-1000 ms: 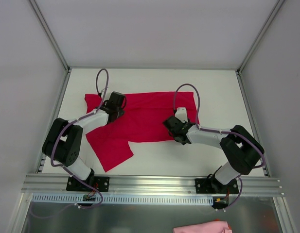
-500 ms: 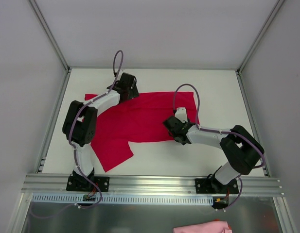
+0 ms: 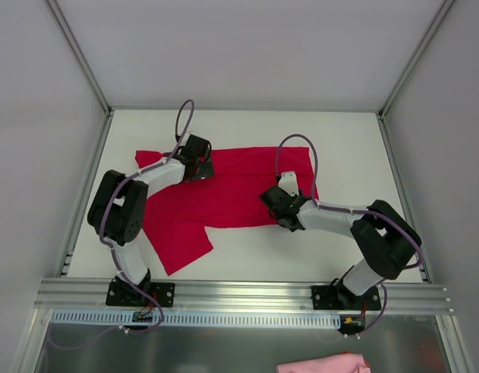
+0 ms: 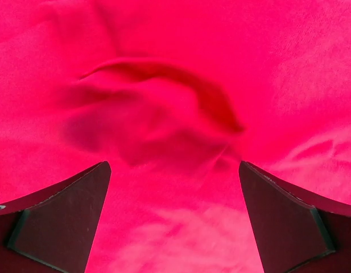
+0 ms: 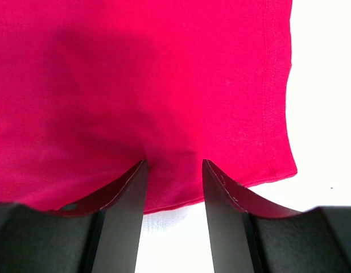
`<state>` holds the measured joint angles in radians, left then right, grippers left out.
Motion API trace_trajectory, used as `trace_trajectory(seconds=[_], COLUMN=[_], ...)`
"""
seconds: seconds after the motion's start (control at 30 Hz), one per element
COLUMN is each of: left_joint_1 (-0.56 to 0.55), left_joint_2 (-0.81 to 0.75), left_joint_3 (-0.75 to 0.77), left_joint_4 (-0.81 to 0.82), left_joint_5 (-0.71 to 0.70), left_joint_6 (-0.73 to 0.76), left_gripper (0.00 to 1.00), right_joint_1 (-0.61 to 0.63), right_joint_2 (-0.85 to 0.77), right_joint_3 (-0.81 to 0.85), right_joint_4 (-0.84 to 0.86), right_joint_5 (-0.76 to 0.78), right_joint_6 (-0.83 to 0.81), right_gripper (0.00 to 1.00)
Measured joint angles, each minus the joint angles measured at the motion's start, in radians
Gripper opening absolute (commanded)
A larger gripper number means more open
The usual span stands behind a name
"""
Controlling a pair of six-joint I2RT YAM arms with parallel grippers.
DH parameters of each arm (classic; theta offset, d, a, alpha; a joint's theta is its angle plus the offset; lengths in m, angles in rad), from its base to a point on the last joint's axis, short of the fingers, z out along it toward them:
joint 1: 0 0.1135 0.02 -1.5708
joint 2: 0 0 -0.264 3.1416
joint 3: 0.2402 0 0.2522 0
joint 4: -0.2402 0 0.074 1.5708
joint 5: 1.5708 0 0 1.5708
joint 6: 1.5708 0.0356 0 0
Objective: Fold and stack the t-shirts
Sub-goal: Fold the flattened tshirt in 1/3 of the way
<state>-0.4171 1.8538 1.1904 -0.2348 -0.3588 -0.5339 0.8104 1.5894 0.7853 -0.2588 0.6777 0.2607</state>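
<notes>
From above, the crimson t-shirt (image 3: 239, 186) lies spread on the white counter (image 3: 348, 140). Its long axis runs from my left pincer (image 3: 200, 167) across to my right pincer (image 3: 274, 203). One loose flap (image 3: 177, 245) trails back from the left pincer toward my bases. I cannot tell whether it is a sleeve or a folded corner. My left pincer sits over the shirt's far left part, and my right pincer sits at the edge nearest my bases. My arms hide the cloth under them. A pink cloth (image 3: 321, 364) behind my bases is cut off by the frame.

At my left wrist, red cloth fills the whole view, so no edge shows which way the shirt points. My fingers (image 4: 61, 222) stand wide apart with nothing between them. A raised wrinkle (image 4: 164, 108) curves just ahead of the gap.

At my right wrist, my fingers (image 5: 121, 210) stand partway apart over flat cloth and pinch nothing. The shirt's edge crosses just under the gap between them. A stitched hem (image 5: 280, 102) runs away from me, right of the pincer, with bare counter beyond it. Shadow darkens the cloth ahead of the fingers.
</notes>
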Motion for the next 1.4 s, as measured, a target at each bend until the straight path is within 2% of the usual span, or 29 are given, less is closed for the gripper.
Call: trace_trajectory(seconds=[0.23, 0.47, 0.7, 0.77, 0.83, 0.9, 1.2, 1.4], left_joint_1=[0.0, 0.051, 0.138, 0.142, 0.144, 0.145, 0.19, 0.21], left_joint_2=[-0.181, -0.202, -0.109, -0.078, -0.041, -0.01, 0.031, 0.052], left_joint_3=[-0.117, -0.116, -0.021, 0.008, 0.049, 0.082, 0.094, 0.094], left_joint_4=[0.035, 0.039, 0.035, 0.031, 0.012, 0.011, 0.007, 0.003], left_joint_5=[-0.012, -0.053, -0.049, -0.044, -0.044, -0.043, -0.017, -0.003], left_joint_6=[0.0, -0.014, -0.031, -0.033, -0.037, -0.039, -0.058, -0.074], left_gripper=[0.99, 0.98, 0.91, 0.83, 0.7, 0.62, 0.68, 0.62], right_joint_1=[0.008, 0.02, 0.022, 0.022, 0.022, 0.022, 0.023, 0.027], right_joint_2=[0.0, 0.0, -0.001, -0.001, -0.001, -0.001, 0.002, 0.008], right_joint_3=[0.0, 0.0, 0.0, 0.0, 0.0, 0.0, 0.0, 0.003], right_joint_4=[0.0, -0.006, -0.007, -0.007, -0.007, -0.007, -0.006, -0.006], right_joint_5=[0.003, 0.007, 0.007, 0.007, 0.007, 0.007, 0.01, 0.019], right_joint_6=[-0.008, -0.011, -0.014, -0.015, -0.016, -0.017, -0.02, -0.03], right_gripper=[0.47, 0.47, 0.47, 0.47, 0.47, 0.47, 0.48, 0.47])
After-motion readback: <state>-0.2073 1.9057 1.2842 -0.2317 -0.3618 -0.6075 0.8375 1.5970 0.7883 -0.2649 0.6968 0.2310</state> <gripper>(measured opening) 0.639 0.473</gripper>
